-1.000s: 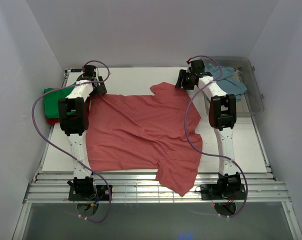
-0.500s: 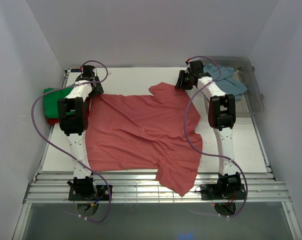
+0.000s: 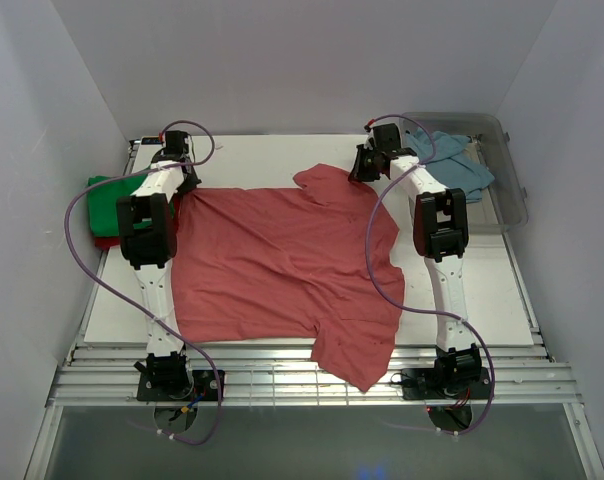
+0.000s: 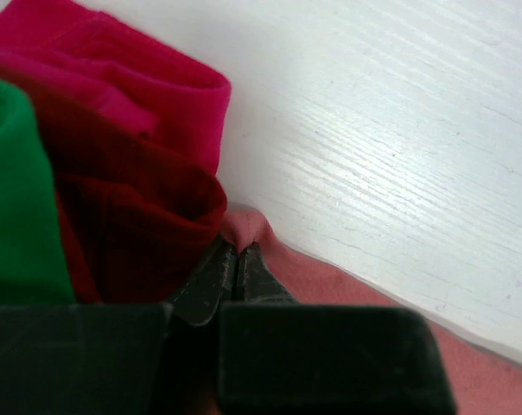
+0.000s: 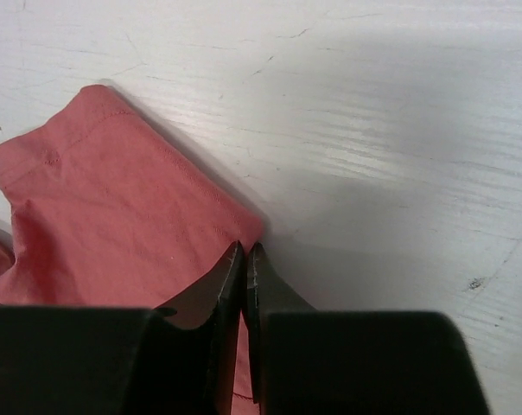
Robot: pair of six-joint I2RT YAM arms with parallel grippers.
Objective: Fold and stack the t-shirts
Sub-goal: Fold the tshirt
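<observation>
A salmon-pink t-shirt (image 3: 282, 260) lies spread flat across the white table (image 3: 262, 155). My left gripper (image 3: 185, 186) sits at the shirt's far left corner, jaws shut on a small pinch of salmon fabric (image 4: 244, 226). My right gripper (image 3: 358, 172) is at the far right sleeve, shut on the edge of the salmon cloth (image 5: 114, 216). Right beside the left gripper, a folded green t-shirt (image 3: 107, 192) rests on a red t-shirt (image 3: 106, 241) at the table's left edge. In the left wrist view the red t-shirt (image 4: 131, 173) and green t-shirt (image 4: 15, 190) lie directly left of the jaws. A light blue t-shirt (image 3: 452, 162) lies in the bin.
A clear plastic bin (image 3: 507, 190) stands at the far right of the table, close to the right arm. One sleeve of the salmon shirt hangs over the table's near edge (image 3: 357, 365). Bare white table lies beyond both grippers.
Both grippers were open and have closed on the salmon shirt's far edge. The far right sleeve has shifted slightly left and away.
</observation>
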